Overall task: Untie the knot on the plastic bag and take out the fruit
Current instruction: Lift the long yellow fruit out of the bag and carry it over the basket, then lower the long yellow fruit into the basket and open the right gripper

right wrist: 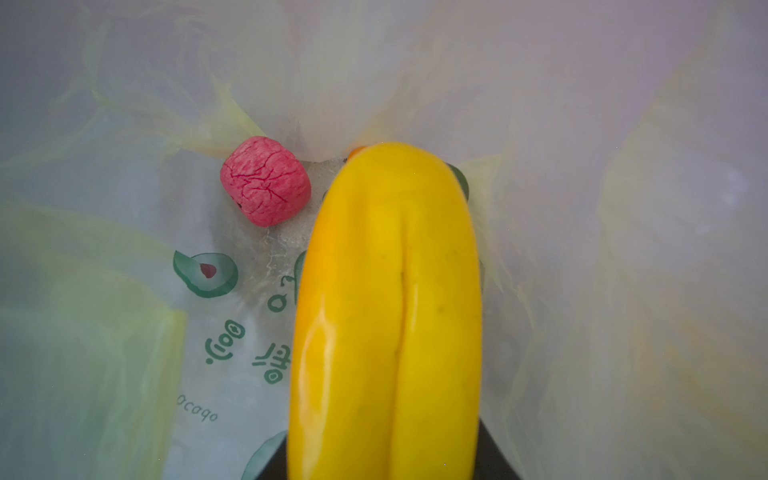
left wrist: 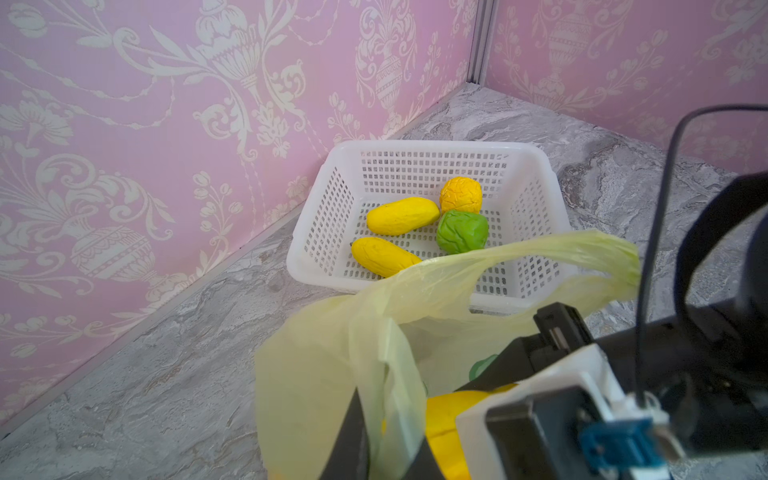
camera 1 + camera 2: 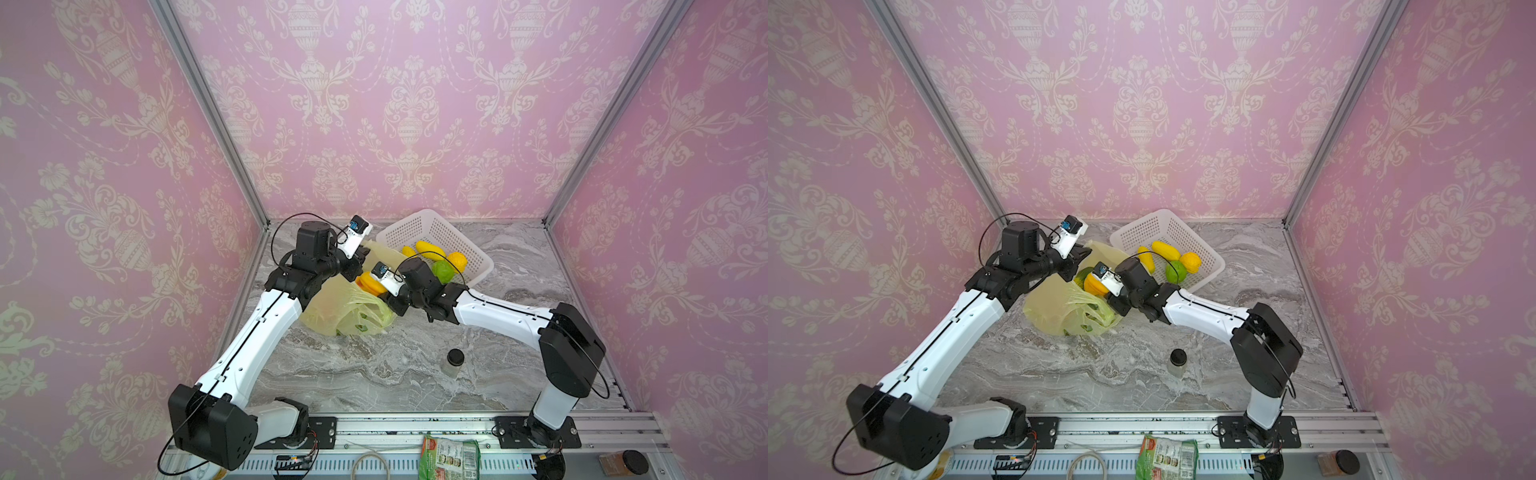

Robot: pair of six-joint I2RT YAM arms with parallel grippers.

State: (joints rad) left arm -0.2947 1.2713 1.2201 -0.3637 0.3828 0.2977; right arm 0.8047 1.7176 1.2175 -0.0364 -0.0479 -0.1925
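My right claw (image 3: 380, 293) is gripping a yellow fruit (image 3: 365, 281) in the bag (image 3: 332, 311) mouth, which my left claw (image 3: 1080, 253) is pinching up at twelve o'clock. In both top views the basket (image 3: 415, 232) is crowding the bag at one o'clock, my left arm (image 3: 257, 332) is barring nine, and a jar (image 3: 455, 362) is standing at five. The table (image 3: 353, 374) at six is lying open. Inside, a pink fruit (image 1: 266, 180) is lying beside the yellow one, film closing around.

White arm links (image 3: 270, 328), black joints (image 3: 571, 349), thin black cables (image 2: 643, 311), seemingly blue connector (image 2: 619, 446)
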